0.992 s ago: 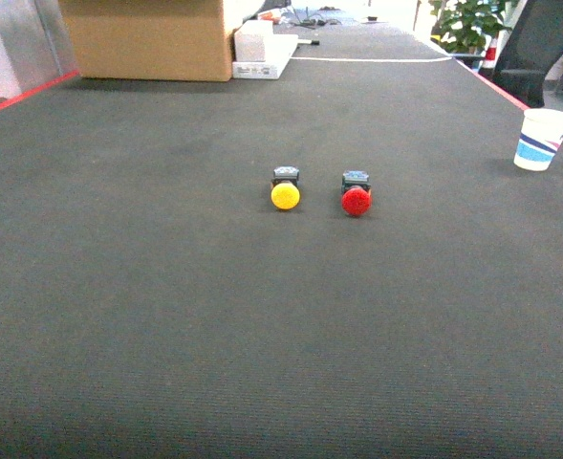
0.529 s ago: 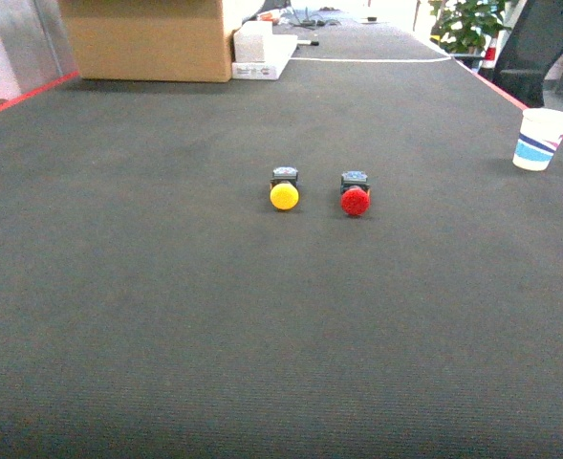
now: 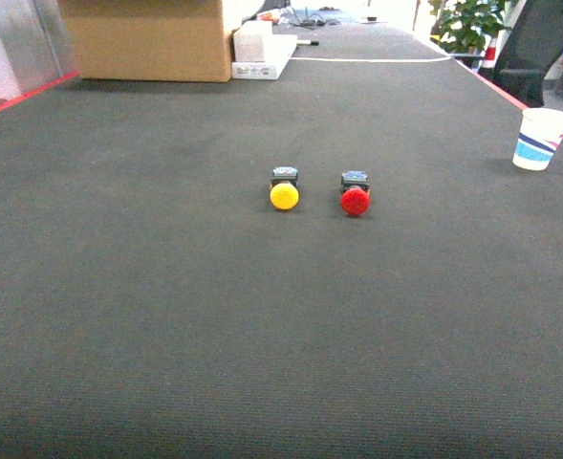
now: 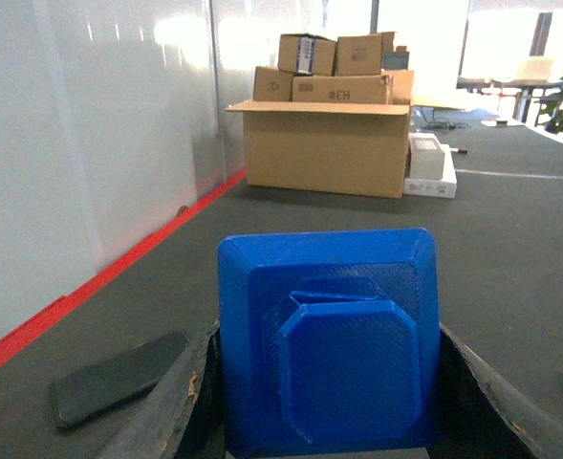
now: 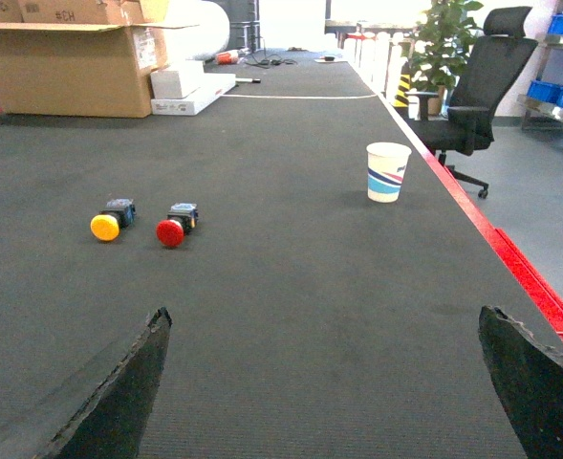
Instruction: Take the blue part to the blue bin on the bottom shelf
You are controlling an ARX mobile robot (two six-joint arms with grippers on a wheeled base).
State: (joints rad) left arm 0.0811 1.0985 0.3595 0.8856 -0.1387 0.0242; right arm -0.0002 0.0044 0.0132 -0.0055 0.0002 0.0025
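I see a long dark grey counter [image 3: 166, 316] with red edge strips, running back to a big cardboard box [image 4: 324, 143]. On my left wrist view the blue part [image 4: 329, 344] fills the space between the left fingers [image 4: 162, 416], which are clamped on its sides and hold it above the counter. A flat dark slab [image 4: 119, 378] lies just left of those fingers. My right fingers [image 5: 109, 402] are spread wide with nothing between them. Well ahead of them and to the left lie the yellow button [image 5: 109, 224] and red button [image 5: 174, 229], side by side, apart. A paper cup [image 5: 388, 171] stands farther off, ahead.
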